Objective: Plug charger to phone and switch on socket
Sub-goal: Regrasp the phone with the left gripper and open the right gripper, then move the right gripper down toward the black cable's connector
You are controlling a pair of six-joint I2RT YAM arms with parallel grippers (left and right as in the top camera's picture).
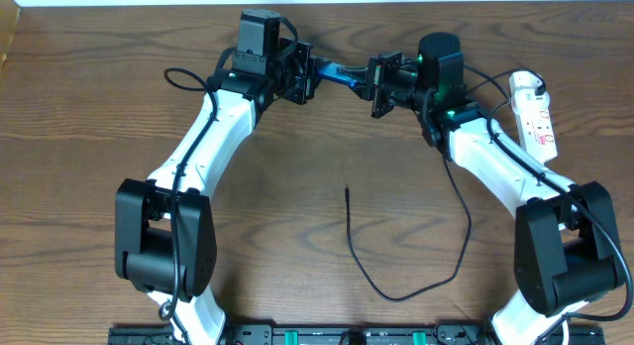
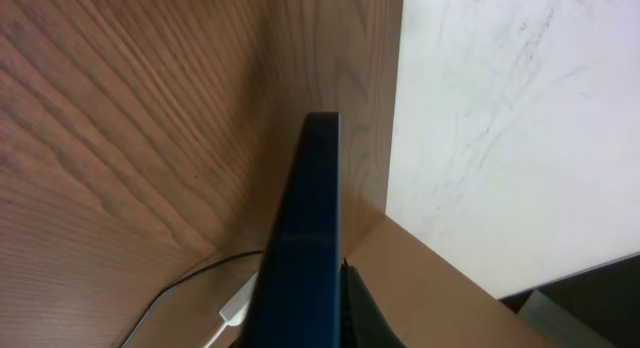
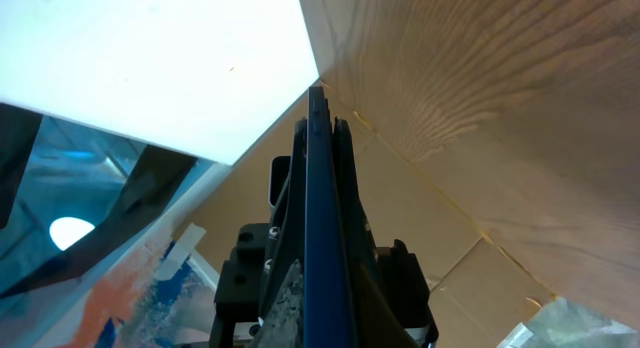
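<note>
The phone (image 1: 342, 74), blue, hangs above the back of the table between both grippers. My left gripper (image 1: 309, 75) is shut on its left part and my right gripper (image 1: 376, 82) on its right part. In the left wrist view the phone (image 2: 305, 218) is edge-on in my left gripper (image 2: 335, 293). In the right wrist view the phone (image 3: 318, 178) stands edge-on between my right gripper's (image 3: 320, 253) fingers. The charger (image 1: 362, 271) lies loose in a curve mid-table, its tip pointing back. The socket (image 1: 535, 112) lies at the back right.
The charger's far end passes under the right arm towards the socket. A thin black cable (image 2: 190, 278) and a white plug piece (image 2: 238, 306) show below the phone in the left wrist view. The table's back edge meets a white wall (image 2: 500, 138).
</note>
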